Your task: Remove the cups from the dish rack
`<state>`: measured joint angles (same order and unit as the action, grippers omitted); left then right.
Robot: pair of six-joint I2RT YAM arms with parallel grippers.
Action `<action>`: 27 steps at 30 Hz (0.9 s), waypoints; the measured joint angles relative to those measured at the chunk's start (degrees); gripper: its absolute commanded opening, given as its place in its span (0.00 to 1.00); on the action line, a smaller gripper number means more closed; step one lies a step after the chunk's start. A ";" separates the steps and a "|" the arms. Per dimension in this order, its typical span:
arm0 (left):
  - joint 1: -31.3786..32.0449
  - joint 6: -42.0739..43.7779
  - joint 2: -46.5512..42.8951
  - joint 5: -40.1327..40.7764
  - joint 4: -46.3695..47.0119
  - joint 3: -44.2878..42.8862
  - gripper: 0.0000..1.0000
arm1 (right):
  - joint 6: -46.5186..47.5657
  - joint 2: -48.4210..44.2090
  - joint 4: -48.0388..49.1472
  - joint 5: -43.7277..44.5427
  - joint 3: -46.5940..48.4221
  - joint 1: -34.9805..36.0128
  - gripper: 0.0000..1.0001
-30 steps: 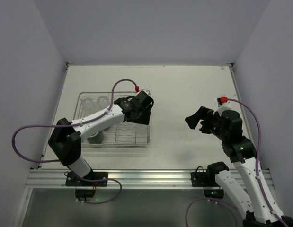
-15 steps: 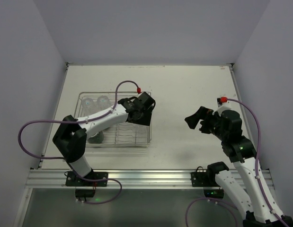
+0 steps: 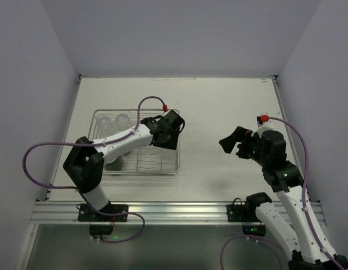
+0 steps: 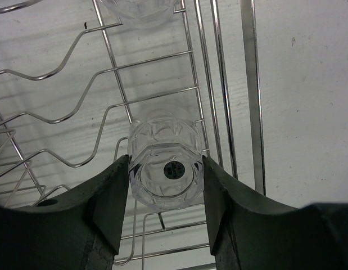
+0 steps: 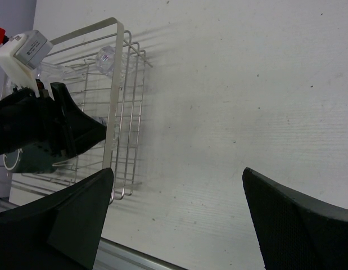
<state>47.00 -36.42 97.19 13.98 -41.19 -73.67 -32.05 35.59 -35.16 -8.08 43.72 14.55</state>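
Note:
The dish rack (image 3: 177,160) is a silver wire rack on the left of the table. My left gripper (image 3: 165,133) reaches down into its right end. In the left wrist view the left gripper (image 4: 165,166) is shut on a clear tumbler (image 4: 162,132), one finger pressed to each side of it, above the rack wires (image 4: 218,84). A second clear tumbler (image 4: 141,8) shows at the top edge. Two more clear cups (image 3: 114,120) lie at the rack's far left, and a dark mug (image 3: 113,163) sits near its front. My right gripper (image 3: 232,141) hangs open over bare table, right of the rack.
The right wrist view shows the right gripper (image 5: 177,172) over white tabletop, with the rack's end (image 5: 113,84) and the left arm (image 5: 44,126) to its left. An aluminium rail (image 3: 174,211) runs along the near edge. Walls enclose the table on three sides.
My left gripper's fingers have closed onto the clear tumbler. The left arm shifted slightly in the rack. The right arm has not moved.

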 measured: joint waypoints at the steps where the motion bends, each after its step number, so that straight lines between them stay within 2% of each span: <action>1: 0.00 0.00 0.02 0.02 0.00 -0.02 0.42 | 0.02 0.00 0.04 0.00 0.00 0.00 0.99; 4: 0.00 0.00 0.22 0.22 0.00 -0.22 0.22 | 0.02 0.02 0.04 0.00 -0.04 0.00 0.99; 5: 0.00 -0.02 0.26 0.28 -0.02 -0.31 0.07 | 0.02 0.02 0.04 0.00 -0.04 0.00 0.99; 6: 0.00 -0.02 0.31 0.35 -0.09 -0.37 0.00 | 0.02 0.02 0.07 0.00 -0.07 0.00 0.99; 12: 0.63 -0.33 0.28 1.95 -2.38 -1.49 0.00 | 0.02 0.83 0.42 -0.44 -0.13 0.00 0.99; 17: 2.51 -0.42 -2.01 4.17 -5.90 -5.86 0.00 | -0.07 2.51 1.86 -2.99 -0.13 0.02 0.99; 22: 4.61 -0.24 -11.30 4.61 -5.99 -10.03 0.00 | -1.40 5.68 4.59 -8.44 -0.11 0.00 0.98; 27: 4.79 0.35 -24.26 1.25 0.20 -7.98 0.00 | -3.93 8.79 8.68 -15.89 -0.15 0.00 0.96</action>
<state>51.79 -36.07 72.93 15.22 -40.99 -81.65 -35.99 44.38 -26.48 -23.97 43.57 14.55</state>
